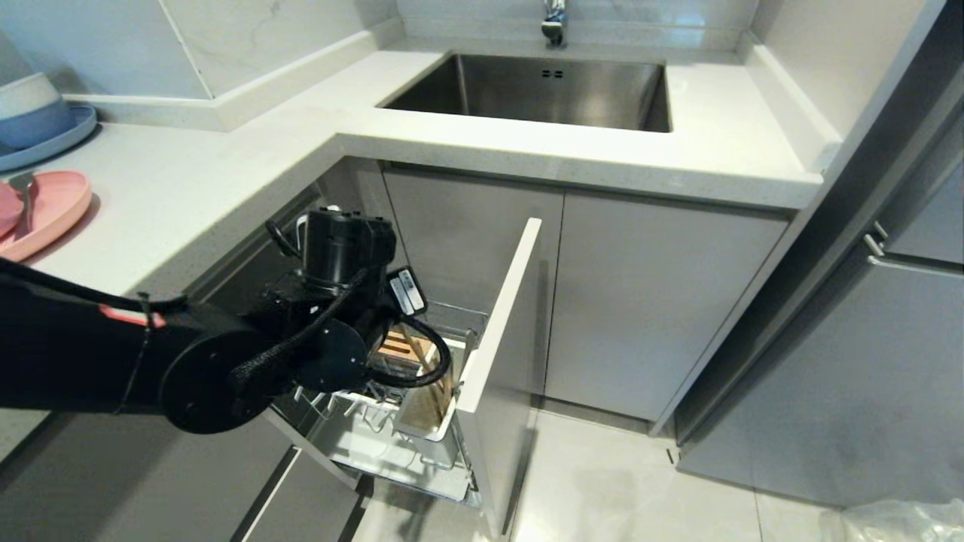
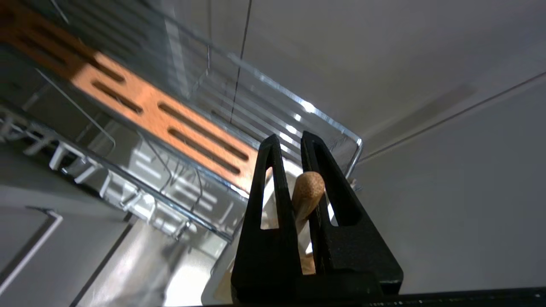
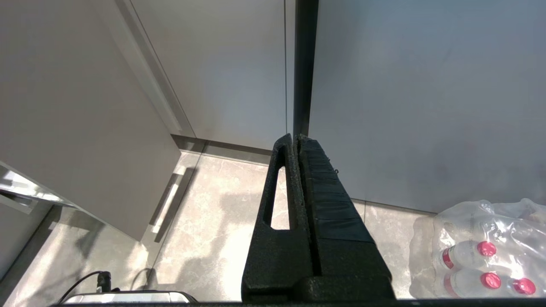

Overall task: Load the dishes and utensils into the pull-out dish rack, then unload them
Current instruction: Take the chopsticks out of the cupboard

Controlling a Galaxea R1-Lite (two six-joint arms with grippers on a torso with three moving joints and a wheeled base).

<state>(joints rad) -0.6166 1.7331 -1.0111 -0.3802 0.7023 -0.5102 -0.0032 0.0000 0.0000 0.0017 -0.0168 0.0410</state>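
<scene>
My left gripper [image 2: 289,135] is shut on the light-wood chopsticks [image 2: 306,192], whose rounded top end shows between the black fingers. It hangs over the front corner of the pull-out dish rack [image 2: 332,123], beside the slotted wooden bar [image 2: 140,100]. From the head view the chopsticks [image 1: 423,360] slant down into the white utensil holder [image 1: 444,430], with my left arm [image 1: 331,301] above them. The pink plate [image 1: 56,207] lies on the counter at far left with the silver fork [image 1: 25,199] on it; an edge of the pink bowl [image 1: 6,209] shows beside it. My right gripper [image 3: 294,137] is shut and empty, parked over the floor.
The rack's grey door front [image 1: 501,316] stands pulled out into the aisle. A steel sink [image 1: 542,90] is set in the white counter. A blue plate with stacked bowls [image 1: 38,120] sits at the back left. A pack of water bottles [image 3: 482,251] lies on the floor.
</scene>
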